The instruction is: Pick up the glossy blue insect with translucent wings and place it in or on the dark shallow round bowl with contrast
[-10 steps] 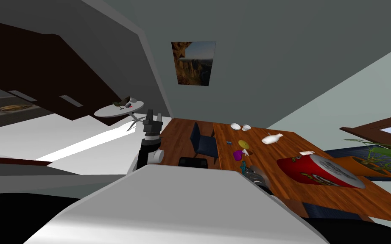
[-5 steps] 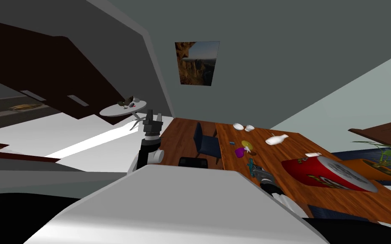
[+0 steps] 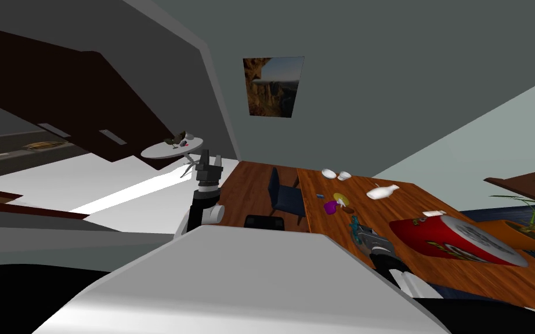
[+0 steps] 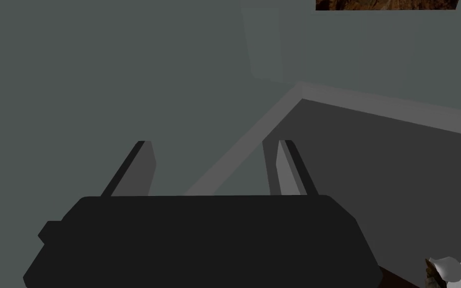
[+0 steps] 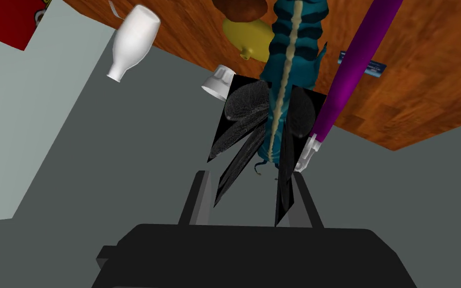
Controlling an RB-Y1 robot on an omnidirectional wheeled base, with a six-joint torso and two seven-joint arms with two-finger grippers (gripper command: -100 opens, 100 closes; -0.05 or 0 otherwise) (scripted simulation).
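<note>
Wood-grain table (image 3: pixel 414 200) stretches along a grey-green wall, and the dark brown shallow bowl (image 5: pixel 239 6) sits on it among a scatter of small things. Everything else is placed from that bowl.

The right gripper (image 5: pixel 251 174) hangs near the bowl, on the side toward me, with the glossy blue-green insect (image 5: pixel 304 40) in its grasp. Both fingers (image 5: pixel 198 200) are drawn in against the dark, net-veined wings at the tail end, closer together than an empty spread. The insect's ridged body, with a pale stripe down its back, points away from the gripper toward the bowl. In the right wrist view its front end lies beside the bowl's rim. I cannot tell whether any part of it is over the bowl.

A yellow rounded thing (image 5: pixel 244 36) lies just beside the bowl, seemingly touching it. A long purple stick (image 5: pixel 359 60) with a white tip runs near the bowl, along the insect's far flank. Farther from the bowl, toward the wall, are a white bottle (image 5: pixel 132 40) standing upright, a small white ribbed cup (image 5: pixel 219 82) and a little blue tag (image 5: pixel 369 65). A big red tin (image 3: pixel 458 238) stands upright well apart from the bowl.

The left gripper (image 3: pixel 209 158) is raised well away from the bowl, off the table past a dark blue chair (image 3: pixel 284 194), its fingers (image 4: pixel 142 170) spread wide apart.
</note>
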